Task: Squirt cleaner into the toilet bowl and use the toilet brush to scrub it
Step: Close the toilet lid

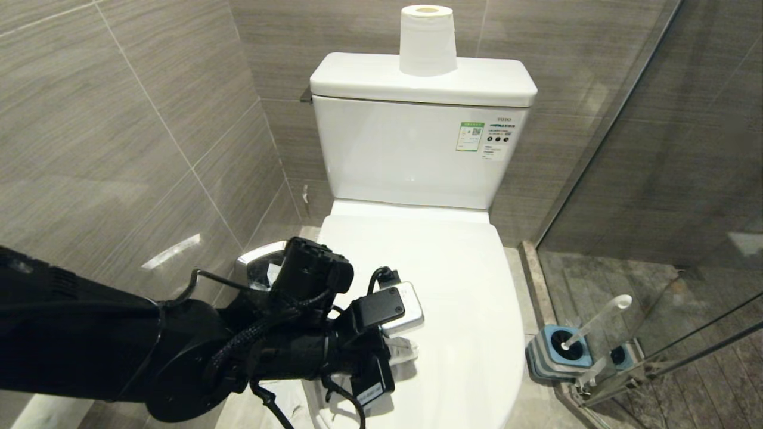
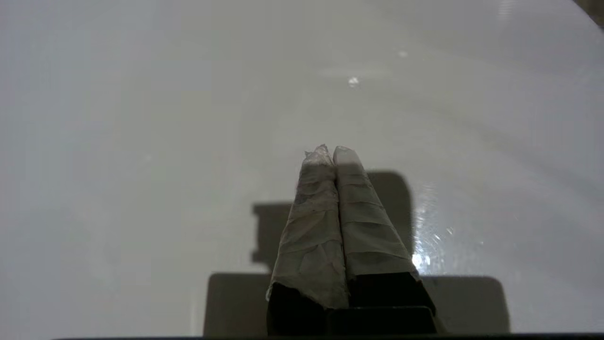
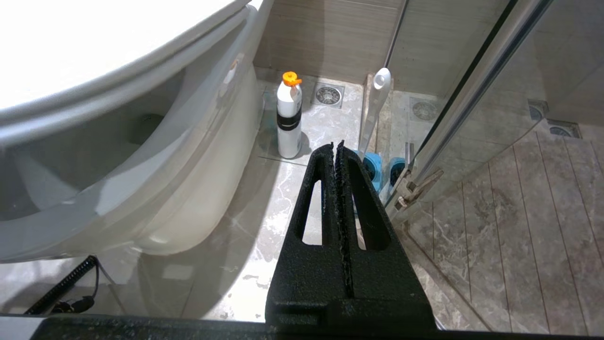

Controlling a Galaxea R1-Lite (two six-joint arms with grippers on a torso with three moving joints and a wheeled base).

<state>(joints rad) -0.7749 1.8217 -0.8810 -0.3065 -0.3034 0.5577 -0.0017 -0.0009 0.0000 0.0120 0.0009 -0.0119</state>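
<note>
Here the left end effector, pressed closed and empty, hovers over the toilet lid.

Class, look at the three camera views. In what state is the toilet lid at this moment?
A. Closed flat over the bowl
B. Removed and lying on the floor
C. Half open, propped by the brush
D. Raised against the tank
A: in the head view the white toilet lid lies flat and shut over the bowl, below the tank, with the left gripper, jaws shut, just above its surface.
</note>
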